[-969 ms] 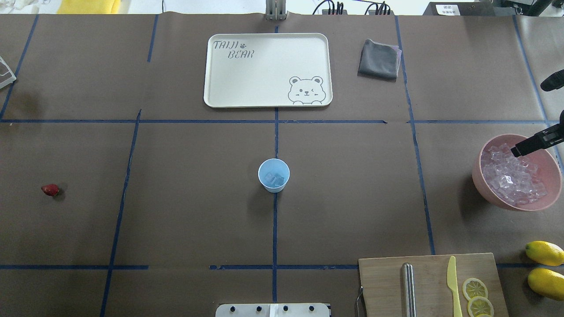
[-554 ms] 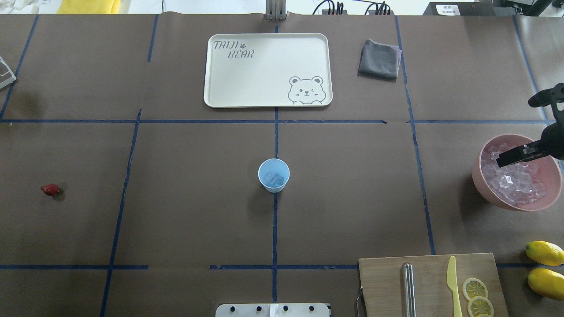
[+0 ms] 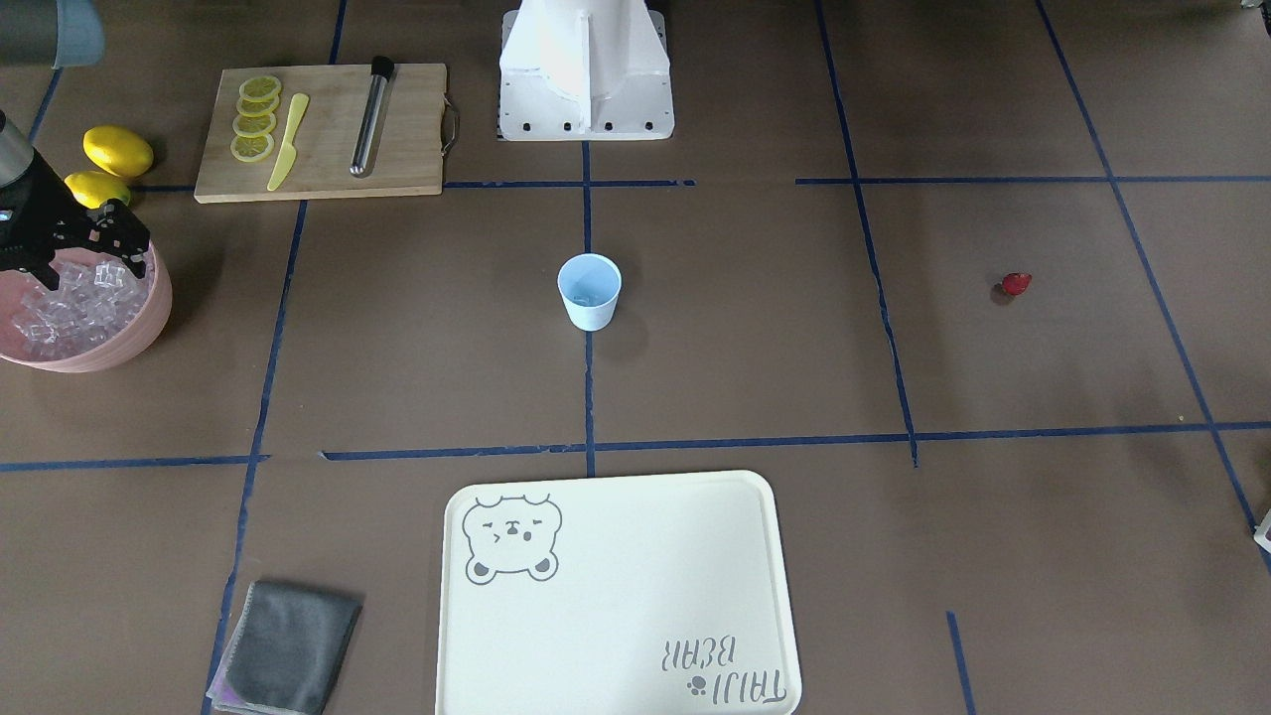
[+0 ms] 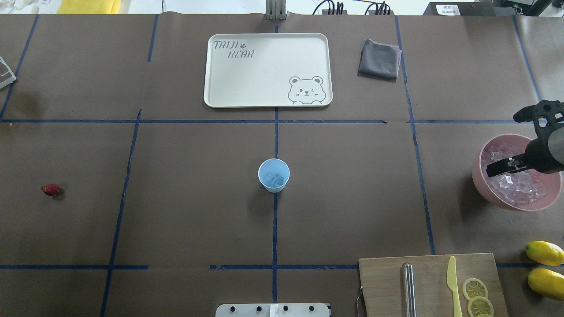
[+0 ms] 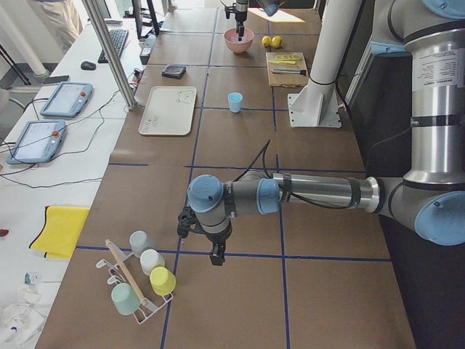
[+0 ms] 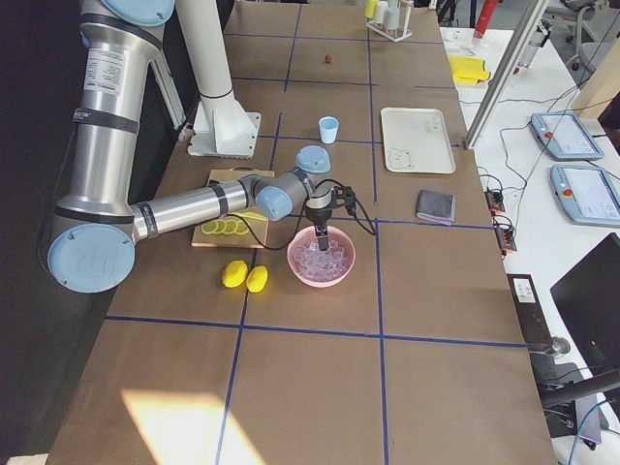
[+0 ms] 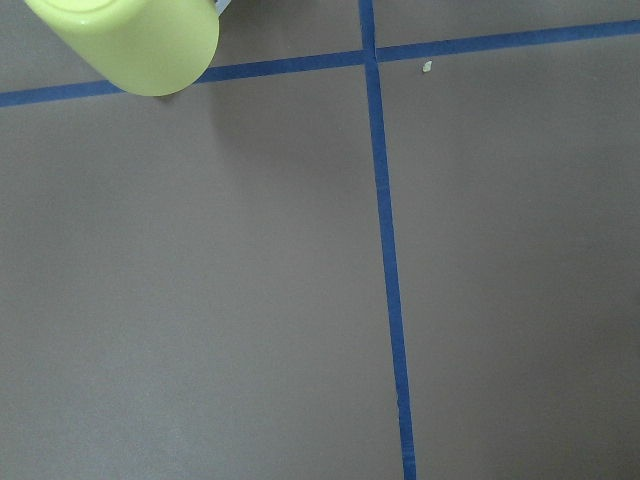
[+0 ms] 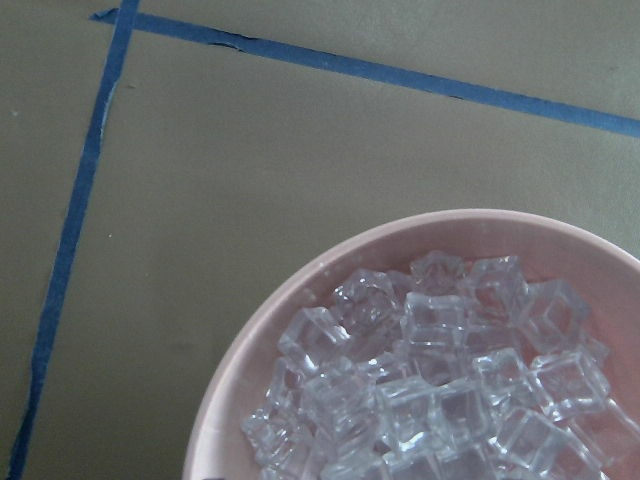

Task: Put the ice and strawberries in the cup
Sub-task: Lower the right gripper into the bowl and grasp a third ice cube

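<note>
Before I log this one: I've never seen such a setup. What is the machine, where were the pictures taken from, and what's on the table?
It is a robot with two arms at a table, each ending in a two-finger claw. Two pictures look down on the table, one from behind the robot, one facing it; two look along it from its ends; two come from wrist cameras. The right claw hangs over a pink bowl of ice; the left claw hovers beside a rack of cups. Neither holds anything. The right one is open; I cannot tell whether the left one is. Mid-table stands a light blue cup with some ice inside. A strawberry lies on the robot's left. Also there: a tray, a grey cloth, a cutting board with lemon slices, two lemons.
</note>
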Motion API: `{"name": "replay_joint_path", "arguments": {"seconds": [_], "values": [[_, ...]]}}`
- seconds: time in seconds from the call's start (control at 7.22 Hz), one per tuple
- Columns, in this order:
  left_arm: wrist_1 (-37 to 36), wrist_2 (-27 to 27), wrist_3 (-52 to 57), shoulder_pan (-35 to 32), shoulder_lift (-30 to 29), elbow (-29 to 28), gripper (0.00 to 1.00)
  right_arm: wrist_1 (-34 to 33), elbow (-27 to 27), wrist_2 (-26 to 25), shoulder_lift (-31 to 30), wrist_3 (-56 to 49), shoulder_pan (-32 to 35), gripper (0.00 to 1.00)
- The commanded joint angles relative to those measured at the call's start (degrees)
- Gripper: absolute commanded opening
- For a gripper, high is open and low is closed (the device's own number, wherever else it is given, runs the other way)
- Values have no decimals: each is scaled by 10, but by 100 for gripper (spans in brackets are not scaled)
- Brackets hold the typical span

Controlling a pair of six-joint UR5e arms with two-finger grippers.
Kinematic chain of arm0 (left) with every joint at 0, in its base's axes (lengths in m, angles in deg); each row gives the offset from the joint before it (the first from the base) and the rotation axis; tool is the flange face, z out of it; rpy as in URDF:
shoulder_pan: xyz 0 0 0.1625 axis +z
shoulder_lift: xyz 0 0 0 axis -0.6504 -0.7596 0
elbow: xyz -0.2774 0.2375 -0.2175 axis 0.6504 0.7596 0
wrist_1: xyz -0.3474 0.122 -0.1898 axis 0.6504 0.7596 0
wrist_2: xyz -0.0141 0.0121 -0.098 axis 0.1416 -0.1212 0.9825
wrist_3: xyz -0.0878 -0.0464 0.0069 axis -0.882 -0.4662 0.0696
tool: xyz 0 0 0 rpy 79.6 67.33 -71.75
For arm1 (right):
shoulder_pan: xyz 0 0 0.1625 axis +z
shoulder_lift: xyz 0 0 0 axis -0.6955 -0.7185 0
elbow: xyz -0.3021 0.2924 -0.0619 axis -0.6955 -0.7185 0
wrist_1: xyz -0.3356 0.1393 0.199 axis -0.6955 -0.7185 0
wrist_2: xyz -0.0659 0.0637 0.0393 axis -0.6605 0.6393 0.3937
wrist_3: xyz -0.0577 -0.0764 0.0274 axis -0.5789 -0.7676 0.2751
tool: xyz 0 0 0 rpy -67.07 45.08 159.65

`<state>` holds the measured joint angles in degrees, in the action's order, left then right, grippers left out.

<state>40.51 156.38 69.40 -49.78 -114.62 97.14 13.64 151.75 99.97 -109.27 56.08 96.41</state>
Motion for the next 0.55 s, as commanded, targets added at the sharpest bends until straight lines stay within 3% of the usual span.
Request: {"name": "replay_joint_path", "arguments": {"seconds": [0.0, 0.42], "values": [[0, 0, 0, 0, 0, 0, 100, 22, -1, 8, -13, 2, -1, 93], [0, 0, 1, 0, 0, 0, 100, 24, -14, 8, -25, -1, -2, 89]]}}
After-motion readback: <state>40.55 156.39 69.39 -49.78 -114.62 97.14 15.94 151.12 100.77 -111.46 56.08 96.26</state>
